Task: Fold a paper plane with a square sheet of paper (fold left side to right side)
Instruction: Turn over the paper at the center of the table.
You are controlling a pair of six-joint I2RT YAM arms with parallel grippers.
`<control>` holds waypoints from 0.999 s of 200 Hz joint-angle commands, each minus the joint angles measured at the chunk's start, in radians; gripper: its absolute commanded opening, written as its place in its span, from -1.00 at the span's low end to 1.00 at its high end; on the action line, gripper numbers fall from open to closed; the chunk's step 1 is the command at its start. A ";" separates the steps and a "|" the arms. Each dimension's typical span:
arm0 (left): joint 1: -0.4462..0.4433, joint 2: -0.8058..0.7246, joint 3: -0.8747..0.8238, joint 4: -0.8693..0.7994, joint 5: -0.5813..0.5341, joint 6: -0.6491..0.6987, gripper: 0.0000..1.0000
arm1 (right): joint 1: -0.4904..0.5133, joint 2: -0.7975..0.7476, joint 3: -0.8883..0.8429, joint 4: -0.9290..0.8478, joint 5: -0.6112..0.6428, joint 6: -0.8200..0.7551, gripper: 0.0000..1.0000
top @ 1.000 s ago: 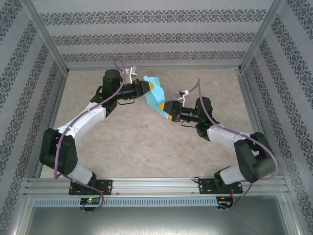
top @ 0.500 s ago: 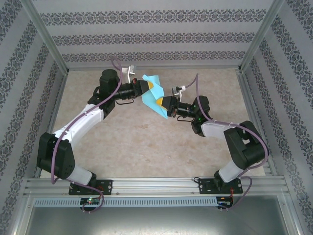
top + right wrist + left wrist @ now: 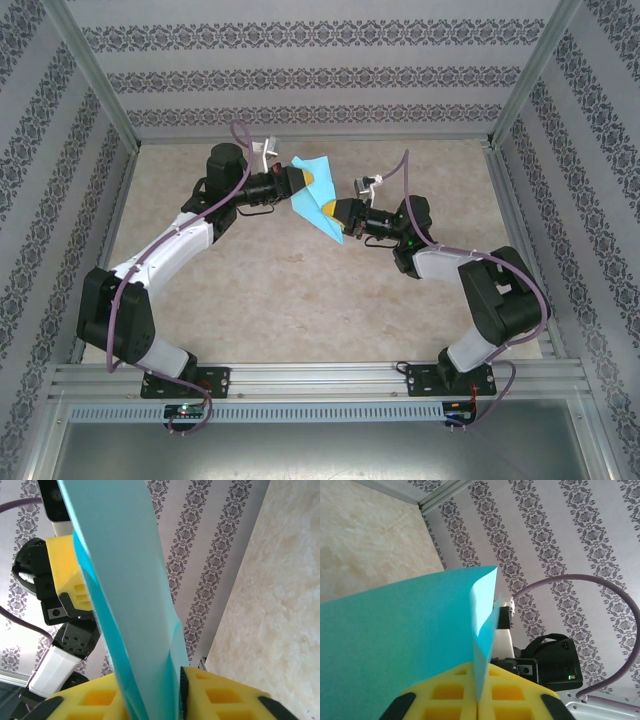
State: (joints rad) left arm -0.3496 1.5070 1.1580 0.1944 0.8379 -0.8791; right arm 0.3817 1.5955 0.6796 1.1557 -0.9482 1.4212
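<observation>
Since a second ago the right gripper point(image 3: 338, 213) has crept farther, nearer the left gripper point(image 3: 306, 183). The left is clamped and the right is closing on the folded turquoise paper point(image 3: 310, 204), held aloft over the table's point(image 3: 300, 290) far middle. To fold well, I judge, keep it taut and match the edges before creasing.

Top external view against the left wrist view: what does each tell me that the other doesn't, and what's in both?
From above: the whole left arm and right arm, the left gripper pinching the sheet of paper and the right gripper closing on it from the opposite end above the table. Left wrist, close up: yellow pads shut on the paper's edge, two layers showing. Both: the turquoise paper, patterned wall, marbled tabletop, part of the right arm.
</observation>
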 commanded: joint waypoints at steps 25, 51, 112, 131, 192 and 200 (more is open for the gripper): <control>0.004 -0.011 0.025 -0.141 -0.003 0.122 -0.29 | -0.014 -0.100 -0.022 -0.162 0.002 -0.155 -0.64; 0.015 -0.048 0.047 -0.260 -0.051 0.210 0.00 | -0.012 -0.189 0.002 -0.444 0.029 -0.331 -0.74; 0.023 -0.235 0.059 -0.551 -0.377 0.436 0.34 | 0.116 -0.377 0.258 -1.460 0.509 -0.975 -0.74; 0.022 -0.309 0.029 -0.574 -0.489 0.457 0.39 | 0.234 -0.362 0.361 -1.690 0.850 -1.101 -0.74; 0.022 -0.531 -0.111 -0.573 -0.858 0.428 0.50 | 0.501 -0.105 0.624 -2.053 1.535 -1.213 -0.75; 0.023 -0.552 -0.126 -0.582 -0.898 0.423 0.52 | 0.520 -0.066 0.649 -2.082 1.580 -1.218 -0.75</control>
State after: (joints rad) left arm -0.3382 1.0096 1.0748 -0.3420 0.1478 -0.4667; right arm 0.8494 1.4422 1.2606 -0.7120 0.3103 0.2802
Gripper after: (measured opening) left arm 0.748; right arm 0.126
